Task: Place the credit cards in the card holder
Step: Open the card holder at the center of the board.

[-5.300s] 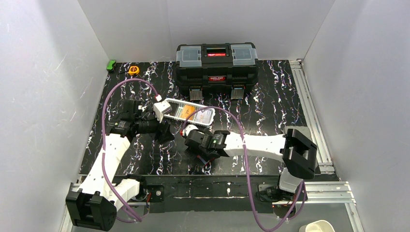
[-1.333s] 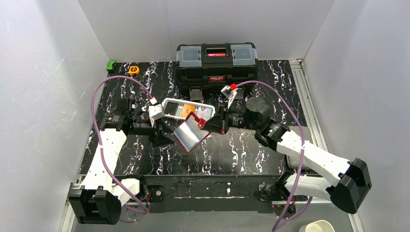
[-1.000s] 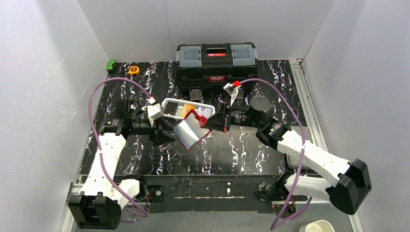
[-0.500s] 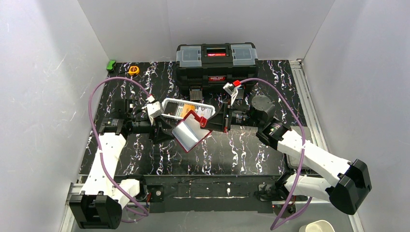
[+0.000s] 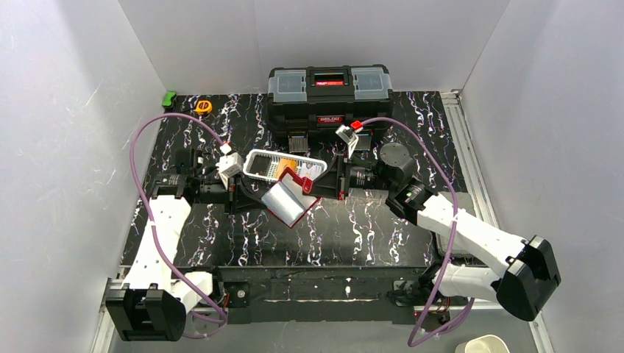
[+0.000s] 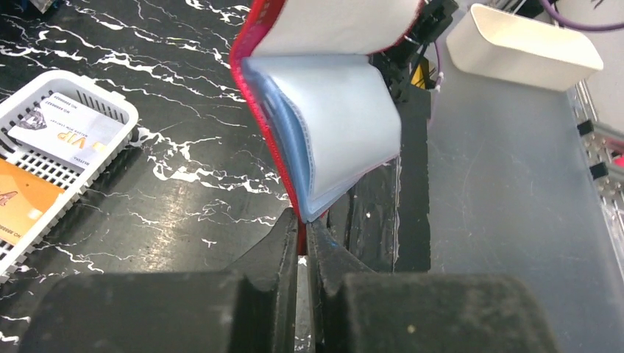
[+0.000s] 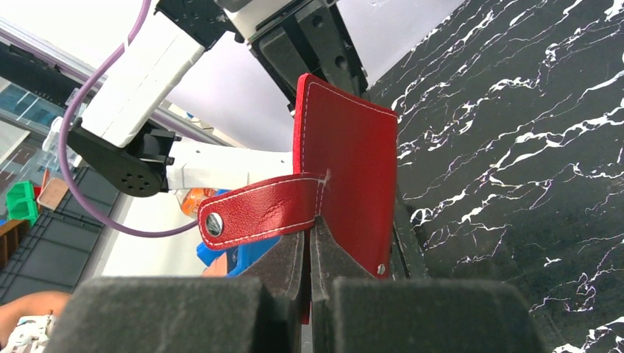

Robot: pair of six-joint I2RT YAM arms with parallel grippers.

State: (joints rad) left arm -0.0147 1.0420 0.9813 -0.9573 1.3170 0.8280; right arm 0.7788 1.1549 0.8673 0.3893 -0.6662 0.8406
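Red leather-like folding card holder [image 5: 288, 201], spread open, raised above the middle of the black marbled table [image 5: 368, 228]. Pinched at left by the left gripper [image 6: 302, 239], at right by the right gripper [image 7: 310, 243]. Just beyond on the far side, white mesh basket [image 6: 96, 90] containing an orange credit card [image 6: 18, 206] and a grey-silver credit card [image 6: 70, 132].

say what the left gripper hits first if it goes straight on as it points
The left gripper clamps the card holder; past that, probably the right gripper on its other flap, depth unclear.
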